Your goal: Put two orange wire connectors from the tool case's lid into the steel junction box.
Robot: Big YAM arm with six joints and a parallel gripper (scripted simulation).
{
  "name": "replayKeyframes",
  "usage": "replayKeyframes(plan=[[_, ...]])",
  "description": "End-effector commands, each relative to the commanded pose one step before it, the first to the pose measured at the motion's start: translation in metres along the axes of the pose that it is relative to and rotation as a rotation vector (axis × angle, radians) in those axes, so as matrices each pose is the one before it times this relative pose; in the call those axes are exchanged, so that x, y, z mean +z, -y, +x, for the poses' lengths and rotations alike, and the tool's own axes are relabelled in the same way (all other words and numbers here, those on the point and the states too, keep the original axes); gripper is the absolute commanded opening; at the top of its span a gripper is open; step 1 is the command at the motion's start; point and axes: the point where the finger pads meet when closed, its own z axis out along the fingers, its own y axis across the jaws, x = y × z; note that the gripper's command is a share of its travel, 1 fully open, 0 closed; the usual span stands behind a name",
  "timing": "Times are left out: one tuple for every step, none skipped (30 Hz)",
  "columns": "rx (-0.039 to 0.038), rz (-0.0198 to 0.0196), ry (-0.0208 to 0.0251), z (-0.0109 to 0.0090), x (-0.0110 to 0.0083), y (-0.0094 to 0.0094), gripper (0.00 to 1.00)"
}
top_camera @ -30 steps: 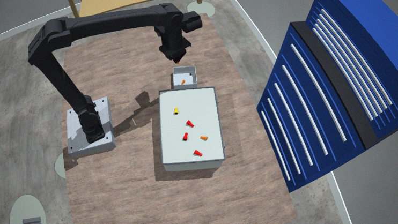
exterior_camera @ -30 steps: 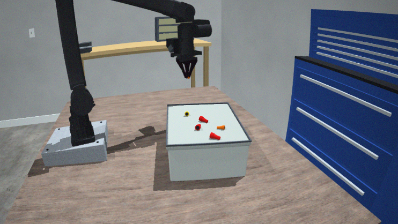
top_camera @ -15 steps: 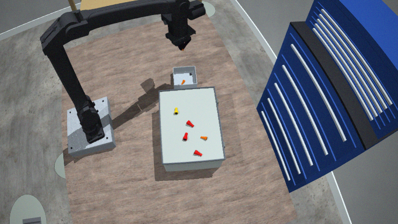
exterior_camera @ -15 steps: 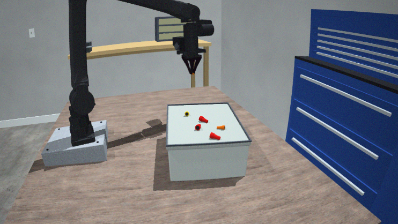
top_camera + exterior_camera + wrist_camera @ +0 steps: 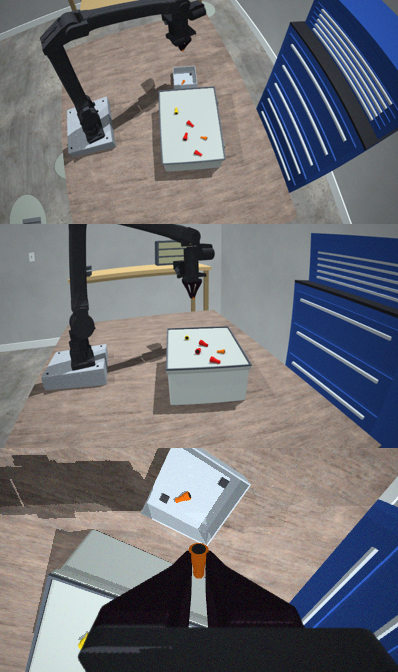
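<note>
My gripper [image 5: 183,49] [image 5: 192,297] [image 5: 198,559] is shut on an orange wire connector [image 5: 198,559] and holds it high in the air, above and a little beyond the steel junction box [image 5: 193,73] [image 5: 231,504]. The box is hidden behind the tool case in the exterior view. A second orange connector [image 5: 183,82] [image 5: 182,497] lies inside the box. A third orange connector [image 5: 204,137] [image 5: 220,351] lies on the tool case's pale lid [image 5: 206,111] [image 5: 230,343] [image 5: 65,613].
Three red connectors [image 5: 190,123] [image 5: 185,136] [image 5: 197,152] and a yellow one [image 5: 176,111] [image 5: 186,337] also lie on the lid. A tall blue tool cabinet [image 5: 328,91] [image 5: 345,335] stands to the right. The arm's grey base [image 5: 75,139] sits to the left.
</note>
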Motion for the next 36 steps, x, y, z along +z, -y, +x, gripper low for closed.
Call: replayKeyframes(plan=[[0.01956, -0.02684, 0.00205, 0.00265, 0.00708, 0.0056, 0.06], [-0.0012, -0.00142, -0.00006, -0.00046, 0.00075, -0.0005, 0.06], [-0.00098, -0.00197, -0.00006, -0.00038, 0.00103, -0.0007, 0.06], [-0.00077, -0.00266, -0.00007, -0.00031, 0.00137, -0.00095, 0.06], [-0.00061, -0.00297, -0.00008, -0.00025, 0.00166, -0.00109, 0.06], [-0.00058, -0.00161, -0.00005, -0.00024, 0.00159, -0.0007, 0.06], [-0.00057, -0.00028, -0.00003, -0.00024, 0.00156, -0.00033, 0.06], [-0.00057, 0.00103, 0.0, -0.00024, 0.00155, 0.00003, 0.06], [-0.00049, 0.00098, 0.0, -0.00024, 0.00157, 0.00004, 0.06], [-0.00043, 0.00083, -0.00001, -0.00024, 0.00162, 0.00004, 0.06], [-0.00046, 0.00069, -0.00001, -0.00025, 0.00167, 0.00002, 0.06], [-0.00049, 0.00058, -0.00001, -0.00026, 0.00174, 0.00001, 0.06], [-0.00053, 0.00049, -0.00001, -0.00028, 0.00182, -0.00001, 0.06], [-0.00057, 0.0004, -0.00001, -0.00029, 0.00192, 0.0, 0.06], [0.0, 0.0, 0.0, 0.0, 0.0, 0.0, 0.06], [0.0, 0.0, 0.0, 0.0, 0.0, 0.0, 0.06], [-0.00062, 0.00033, -0.00001, -0.00031, 0.00202, -0.00002, 0.06], [-0.00067, 0.00027, -0.00001, -0.00034, 0.00212, -0.00003, 0.06], [-0.00073, 0.00022, -0.00002, -0.00036, 0.00223, -0.00002, 0.06], [-0.00078, 0.00017, -0.00002, -0.00038, 0.00234, -0.00004, 0.06], [-0.00078, 0.00014, -0.00002, -0.00038, 0.00245, -0.00003, 0.06], [-0.00066, 0.00011, -0.00001, -0.00033, 0.00255, -0.00004, 0.06], [-0.00056, 0.00009, -0.00001, -0.00028, 0.00266, -0.00004, 0.06], [-0.00048, 0.00007, -0.00001, -0.00023, 0.00277, -0.00005, 0.06], [-0.00041, 0.00006, 0.0, -0.0002, 0.00287, -0.00004, 0.06], [-0.00035, 0.00005, 0.0, -0.00017, 0.00297, -0.00005, 0.06], [-0.00029, 0.00003, 0.0, -0.00014, 0.00307, -0.00004, 0.06], [-0.00025, 0.00003, 0.0, -0.00012, 0.00316, -0.00005, 0.06], [-0.0002, 0.00002, 0.0, -0.00009, 0.00324, -0.00006, 0.06], [0.00013, 0.00003, 0.00001, 0.00006, 0.00331, -0.00004, 0.06], [0.0004, 0.00004, 0.00002, 0.00019, 0.00338, -0.00004, 0.06], [0.0, 0.0, 0.0, 0.0, 0.0, 0.0, 0.06], [0.0, 0.0, 0.0, 0.0, 0.0, 0.0, 0.06], [0.00102, 0.00436, 0.00016, 0.00049, 0.00196, 0.00175, 0.06], [0.00096, 0.00029, 0.00005, 0.00046, 0.00342, 0.00007, 0.06], [0.00062, -0.00065, 0.00001, 0.0003, 0.00379, -0.00033, 0.06]])
